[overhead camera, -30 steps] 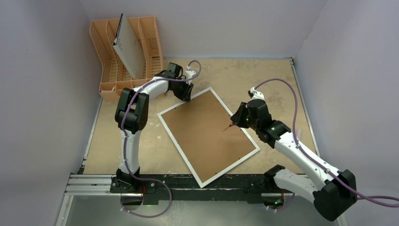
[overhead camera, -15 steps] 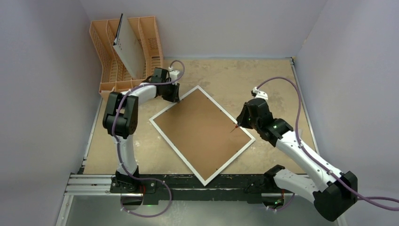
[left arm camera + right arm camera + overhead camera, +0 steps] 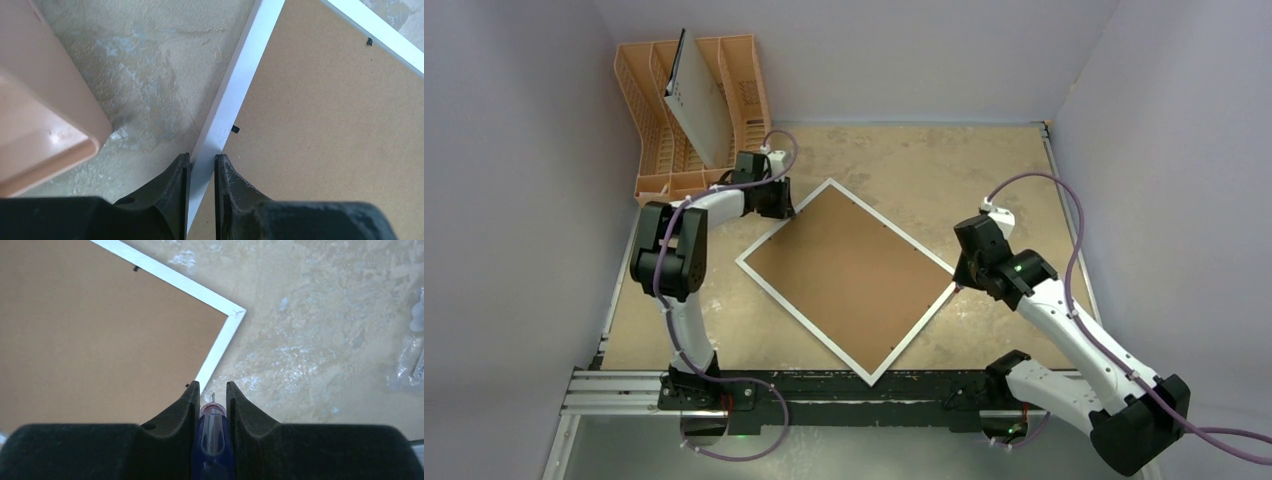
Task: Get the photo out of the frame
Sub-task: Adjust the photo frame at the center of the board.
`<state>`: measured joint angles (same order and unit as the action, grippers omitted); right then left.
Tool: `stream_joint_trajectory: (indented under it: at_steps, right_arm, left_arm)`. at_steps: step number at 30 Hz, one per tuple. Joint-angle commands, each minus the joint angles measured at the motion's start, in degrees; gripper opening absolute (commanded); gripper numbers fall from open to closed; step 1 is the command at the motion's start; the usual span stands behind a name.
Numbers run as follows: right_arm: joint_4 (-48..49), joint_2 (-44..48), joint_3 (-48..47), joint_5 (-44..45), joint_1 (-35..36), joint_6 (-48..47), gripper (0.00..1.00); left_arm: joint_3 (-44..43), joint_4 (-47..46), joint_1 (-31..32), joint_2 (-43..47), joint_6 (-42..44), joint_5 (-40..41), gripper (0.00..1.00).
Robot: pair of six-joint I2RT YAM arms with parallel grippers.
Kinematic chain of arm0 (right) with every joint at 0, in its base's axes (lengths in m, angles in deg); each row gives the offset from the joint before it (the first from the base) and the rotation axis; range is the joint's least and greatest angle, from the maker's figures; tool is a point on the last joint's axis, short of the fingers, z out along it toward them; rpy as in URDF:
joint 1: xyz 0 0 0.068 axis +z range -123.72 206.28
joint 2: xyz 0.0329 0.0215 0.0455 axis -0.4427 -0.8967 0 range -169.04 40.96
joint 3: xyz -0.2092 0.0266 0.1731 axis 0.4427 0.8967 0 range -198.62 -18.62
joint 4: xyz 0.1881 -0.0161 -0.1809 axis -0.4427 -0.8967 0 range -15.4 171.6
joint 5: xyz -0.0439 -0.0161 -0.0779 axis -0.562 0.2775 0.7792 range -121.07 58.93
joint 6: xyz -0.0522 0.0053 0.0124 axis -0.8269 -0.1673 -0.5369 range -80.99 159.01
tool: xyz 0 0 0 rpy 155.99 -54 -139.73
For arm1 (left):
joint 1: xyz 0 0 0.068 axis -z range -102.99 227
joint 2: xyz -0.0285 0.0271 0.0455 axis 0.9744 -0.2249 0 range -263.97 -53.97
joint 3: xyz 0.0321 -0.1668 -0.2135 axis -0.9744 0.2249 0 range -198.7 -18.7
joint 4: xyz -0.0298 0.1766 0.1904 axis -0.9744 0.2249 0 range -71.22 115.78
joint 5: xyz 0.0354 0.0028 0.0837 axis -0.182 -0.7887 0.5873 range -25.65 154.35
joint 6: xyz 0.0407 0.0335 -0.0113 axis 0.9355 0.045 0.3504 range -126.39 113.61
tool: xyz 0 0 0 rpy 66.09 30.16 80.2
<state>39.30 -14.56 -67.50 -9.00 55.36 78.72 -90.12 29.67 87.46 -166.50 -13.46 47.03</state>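
The frame (image 3: 844,275) lies face down in the middle of the table, brown fibreboard back up, turned like a diamond. The photo is hidden under the back. My left gripper (image 3: 781,210) is shut on the frame's white border (image 3: 235,90) along its far left edge; the left wrist view shows one finger on each side of the border, the gripper (image 3: 201,162) low over it. My right gripper (image 3: 961,278) is shut on a blue-handled screwdriver (image 3: 212,425), its tip just off the frame's right corner (image 3: 235,314). The gripper (image 3: 213,387) is beside the border.
An orange plastic rack (image 3: 656,150) stands at the far left and holds a leaning grey-white board with small holes (image 3: 696,105). Its corner shows in the left wrist view (image 3: 45,125). Small black tabs (image 3: 236,129) sit along the frame's back. Clear plastic (image 3: 412,360) lies at the right.
The left gripper has drawn the frame's far edge to the left, and the frame has slid and turned. The right gripper has moved off the brown back to the frame's right corner.
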Motion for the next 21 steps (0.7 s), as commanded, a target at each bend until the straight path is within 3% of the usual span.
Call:
stream_joint_trajectory:
  at_steps: [1,10,21]
  right_arm:
    - [-2.7,-0.4,1.7,3.4,-0.5,3.3,0.00]
    - [5.0,-5.0,5.8,-3.9,-2.5,4.2,0.00]
    - [13.8,-8.1,6.6,-12.8,-15.2,-1.7,0.00]
  left_arm:
    - [5.2,6.5,-1.0,1.2,-5.0,5.4,0.00]
    - [8.1,5.2,-1.0,3.4,-7.1,5.2,0.00]
    - [22.2,-5.6,-2.0,11.1,-18.3,2.1,0.00]
